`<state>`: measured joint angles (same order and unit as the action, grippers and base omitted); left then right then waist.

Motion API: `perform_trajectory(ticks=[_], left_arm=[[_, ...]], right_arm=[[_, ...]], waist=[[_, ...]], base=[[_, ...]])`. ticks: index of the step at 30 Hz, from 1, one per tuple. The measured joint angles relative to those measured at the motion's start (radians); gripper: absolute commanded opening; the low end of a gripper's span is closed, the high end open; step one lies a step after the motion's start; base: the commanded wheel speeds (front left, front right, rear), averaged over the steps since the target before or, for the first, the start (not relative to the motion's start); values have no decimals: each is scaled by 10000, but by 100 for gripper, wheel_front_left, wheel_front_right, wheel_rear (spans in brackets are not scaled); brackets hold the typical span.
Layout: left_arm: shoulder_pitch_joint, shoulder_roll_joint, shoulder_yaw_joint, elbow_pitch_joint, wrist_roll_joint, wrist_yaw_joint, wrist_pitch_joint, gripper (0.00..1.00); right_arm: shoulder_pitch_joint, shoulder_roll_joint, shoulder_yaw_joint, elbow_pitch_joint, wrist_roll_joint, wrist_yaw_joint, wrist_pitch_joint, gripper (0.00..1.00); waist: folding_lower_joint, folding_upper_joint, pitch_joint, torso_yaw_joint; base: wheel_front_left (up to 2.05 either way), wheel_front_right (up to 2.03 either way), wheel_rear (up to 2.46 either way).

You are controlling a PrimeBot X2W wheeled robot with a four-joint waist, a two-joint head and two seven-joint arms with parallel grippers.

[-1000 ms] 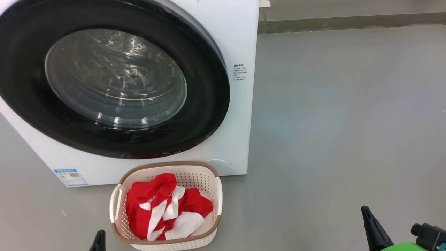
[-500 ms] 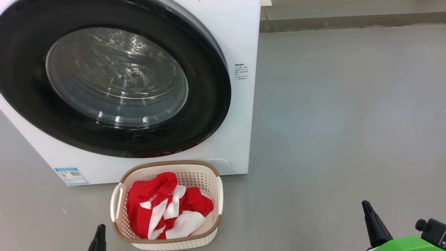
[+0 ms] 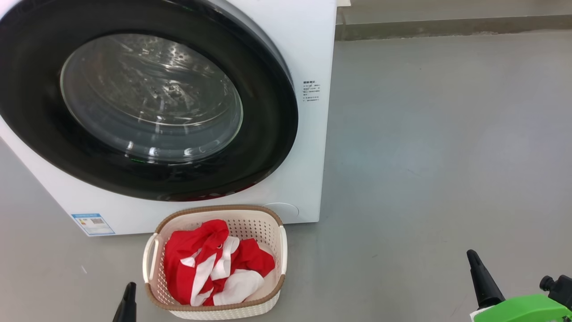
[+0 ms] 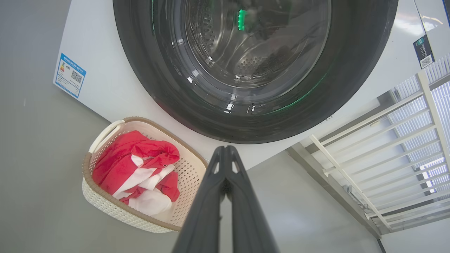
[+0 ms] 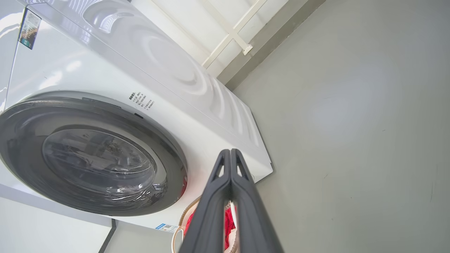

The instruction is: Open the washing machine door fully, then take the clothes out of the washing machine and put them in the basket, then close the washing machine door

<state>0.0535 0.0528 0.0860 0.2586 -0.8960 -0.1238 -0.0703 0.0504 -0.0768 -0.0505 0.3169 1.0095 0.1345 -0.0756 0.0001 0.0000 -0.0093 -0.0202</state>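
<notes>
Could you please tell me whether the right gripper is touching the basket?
Apart. The head view shows the right gripper at the lower right, with a wide stretch of bare grey floor between it and the basket.

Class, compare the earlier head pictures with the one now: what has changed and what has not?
The right gripper and left gripper have each crept a little up the head view, both shut and empty. The camera drifted slightly too. The washing machine door stays closed; the clothes stay in the basket.

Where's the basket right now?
Head view, lower left of centre: the basket stands on the floor in front of the washing machine, below its door, with the clothes inside.
</notes>
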Motion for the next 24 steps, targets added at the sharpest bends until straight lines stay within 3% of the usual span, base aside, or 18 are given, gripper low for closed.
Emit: perform_trajectory(ticks=[24], left_arm=[[-389,-38,0,29,-2650,0,702,0]], right_arm=[[-390,146,-316,-148,2236,-27,692,0]], waist=[[0,0,47,76]], base=[[0,0,0]])
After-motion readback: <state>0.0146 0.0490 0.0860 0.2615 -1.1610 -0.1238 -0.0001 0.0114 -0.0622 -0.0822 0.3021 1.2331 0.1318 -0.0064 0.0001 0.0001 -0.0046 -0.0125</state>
